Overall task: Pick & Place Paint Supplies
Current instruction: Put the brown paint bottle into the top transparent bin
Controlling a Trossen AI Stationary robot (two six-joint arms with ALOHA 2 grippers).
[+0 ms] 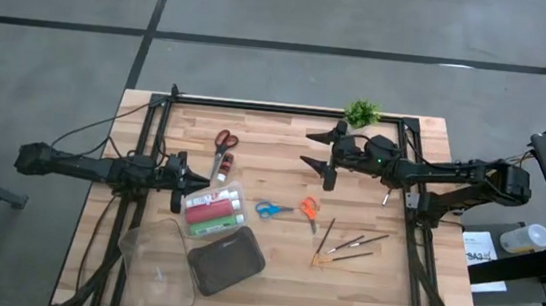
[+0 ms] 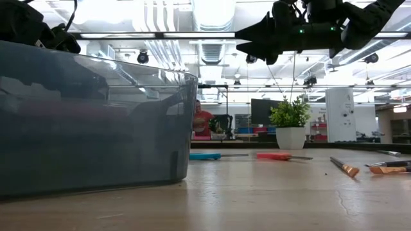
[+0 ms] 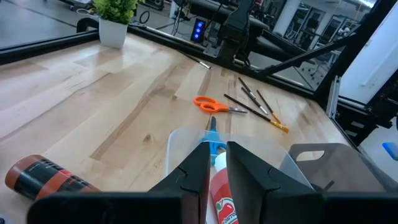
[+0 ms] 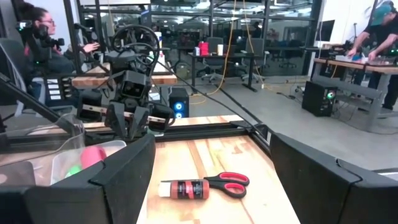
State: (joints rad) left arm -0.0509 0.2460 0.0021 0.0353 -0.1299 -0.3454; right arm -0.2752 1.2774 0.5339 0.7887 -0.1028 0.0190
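A clear box (image 1: 212,210) holds a red, a white and a green paint tube. A further red tube (image 1: 219,168) lies beside the red scissors (image 1: 225,140) on the table's far left part. Blue scissors (image 1: 269,210), orange scissors (image 1: 310,210) and several brushes (image 1: 344,245) lie flat at mid-table. My left gripper (image 1: 185,177) hovers by the box's left end, fingers close together with nothing between them; the red tube (image 3: 219,193) shows through the slit. My right gripper (image 1: 316,149) hangs open and level above the far table, pointing toward the red scissors (image 4: 227,183).
A small potted plant (image 1: 361,112) stands at the far edge, behind my right gripper. A dark grey case (image 1: 225,260) and a clear bin (image 1: 155,252) lie near the front left. A black frame (image 1: 287,107) runs along the table's far and side edges.
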